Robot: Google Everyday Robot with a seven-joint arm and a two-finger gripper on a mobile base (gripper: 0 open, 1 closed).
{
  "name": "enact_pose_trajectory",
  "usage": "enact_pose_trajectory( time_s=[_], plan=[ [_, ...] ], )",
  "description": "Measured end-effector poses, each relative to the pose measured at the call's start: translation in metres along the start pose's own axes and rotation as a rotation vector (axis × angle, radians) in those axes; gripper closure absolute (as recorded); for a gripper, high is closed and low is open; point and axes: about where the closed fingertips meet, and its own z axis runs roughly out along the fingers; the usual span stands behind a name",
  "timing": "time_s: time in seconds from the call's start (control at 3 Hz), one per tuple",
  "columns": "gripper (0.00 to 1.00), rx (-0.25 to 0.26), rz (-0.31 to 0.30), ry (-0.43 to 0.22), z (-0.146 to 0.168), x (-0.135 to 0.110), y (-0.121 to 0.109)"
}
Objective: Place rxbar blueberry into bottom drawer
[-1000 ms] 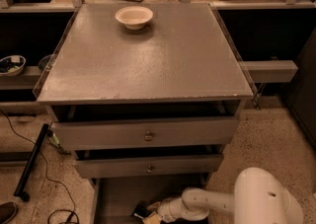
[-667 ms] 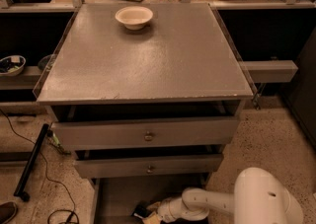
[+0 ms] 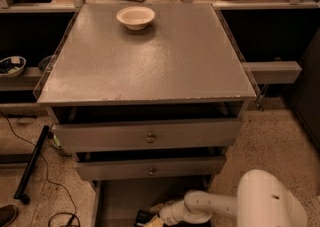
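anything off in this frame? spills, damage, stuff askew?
Nothing spilled or damaged. The only oddity is that the top drawer and middle drawer both sit slightly ajar, with dark gaps above their fronts. The bottom drawer is open, with the gripper low inside it at the rxbar blueberry. The white bowl sits upright on top.

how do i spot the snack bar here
Start at the grey cabinet; its lowest drawer is pulled out under two knobbed ones. There, at the robot's claw, the snack bar is the only small dark packet, unlike the pale bowl on top.
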Motion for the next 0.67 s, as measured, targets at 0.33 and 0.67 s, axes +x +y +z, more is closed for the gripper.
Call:
enact_pose_trajectory(
  time_s=[0.33, 0.67],
  plan=[
    [0.00, 0.000, 0.000, 0.000, 0.0001, 0.0000, 0.0001],
    [0.00, 0.000, 0.000, 0.000, 0.0001, 0.0000, 0.0001]
  ],
)
